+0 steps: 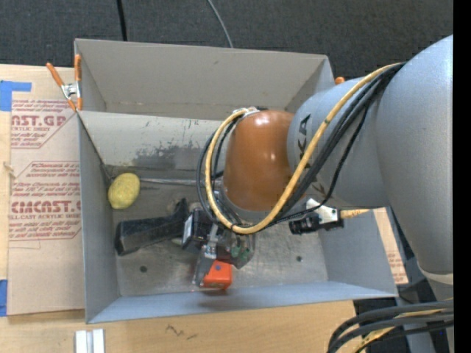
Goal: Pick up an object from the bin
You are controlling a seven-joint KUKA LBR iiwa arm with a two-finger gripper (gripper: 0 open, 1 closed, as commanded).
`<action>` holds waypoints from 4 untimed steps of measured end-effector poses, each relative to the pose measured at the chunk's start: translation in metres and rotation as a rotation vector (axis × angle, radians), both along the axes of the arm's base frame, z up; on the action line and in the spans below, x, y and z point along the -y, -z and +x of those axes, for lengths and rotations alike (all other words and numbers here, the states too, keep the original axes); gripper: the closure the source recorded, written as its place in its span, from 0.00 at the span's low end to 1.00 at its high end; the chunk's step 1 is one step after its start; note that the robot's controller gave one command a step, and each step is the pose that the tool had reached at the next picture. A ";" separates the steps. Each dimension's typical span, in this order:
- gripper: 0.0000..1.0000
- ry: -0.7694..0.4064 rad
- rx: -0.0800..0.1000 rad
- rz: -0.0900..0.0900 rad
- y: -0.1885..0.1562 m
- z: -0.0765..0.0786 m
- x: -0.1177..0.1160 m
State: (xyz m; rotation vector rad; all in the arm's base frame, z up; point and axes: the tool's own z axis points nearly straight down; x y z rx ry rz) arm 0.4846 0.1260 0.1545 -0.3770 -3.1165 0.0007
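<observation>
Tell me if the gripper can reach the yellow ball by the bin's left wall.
Probably yes: the yellow ball lies uncovered on its own; the black tool beside the gripper lies flat, somewhat off that path.

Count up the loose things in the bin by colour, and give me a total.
Yellow: 1, a roundish lump near the left wall.
Black: 1, a long handled thing lying on the floor.
Orange: 1, a small block at the gripper, close to the front wall.
Total: 3 in sight; part of the bin is hidden.
</observation>
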 end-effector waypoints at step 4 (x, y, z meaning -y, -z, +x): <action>1.00 0.150 0.000 -0.002 -0.068 0.025 -0.036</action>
